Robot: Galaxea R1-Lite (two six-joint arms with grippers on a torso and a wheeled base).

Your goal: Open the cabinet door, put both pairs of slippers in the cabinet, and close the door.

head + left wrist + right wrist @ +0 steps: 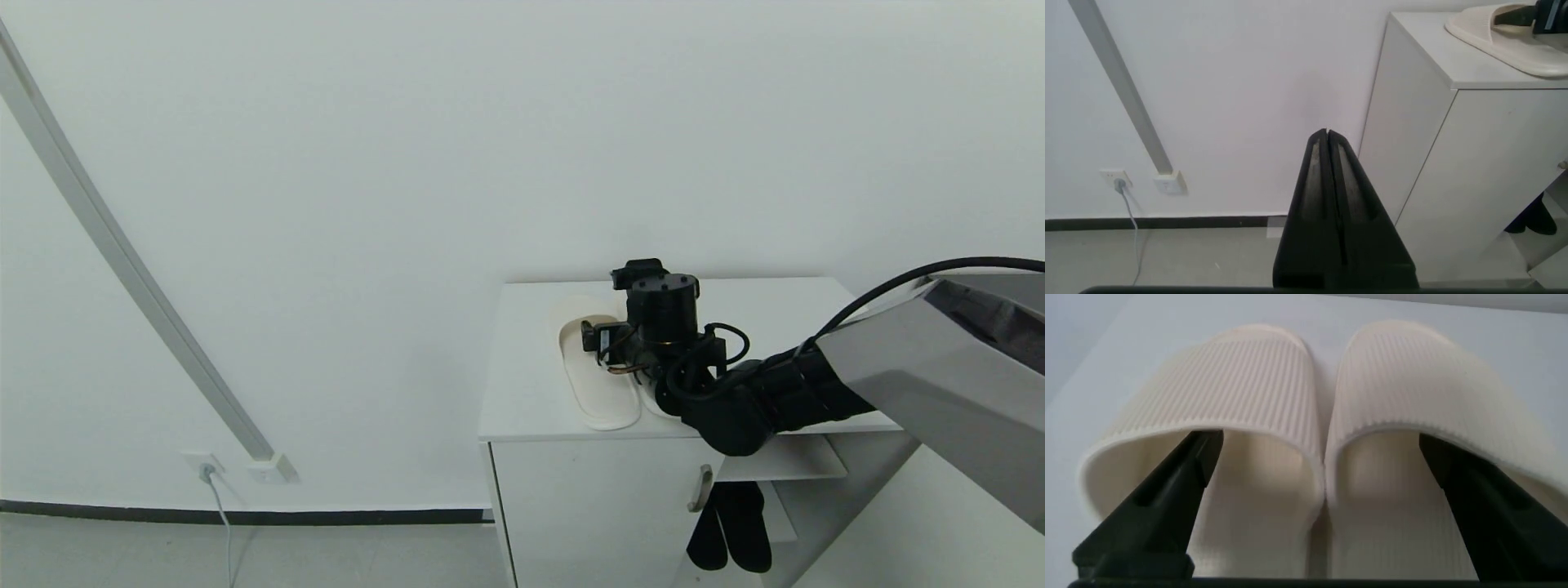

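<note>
Two cream slippers (pixel 1290 408) on cabinet top (pixel 775 327), R gripper (pixel 1319 441) spread, one finger in each, L gripper (pixel 1327 139) pressed together

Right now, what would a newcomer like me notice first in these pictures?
The black right end effector is open over a pair of cream slippers on top of the white cabinet, with one finger poking into each slipper. Below, a pair of black slippers is inside the cabinet's open part.
</note>
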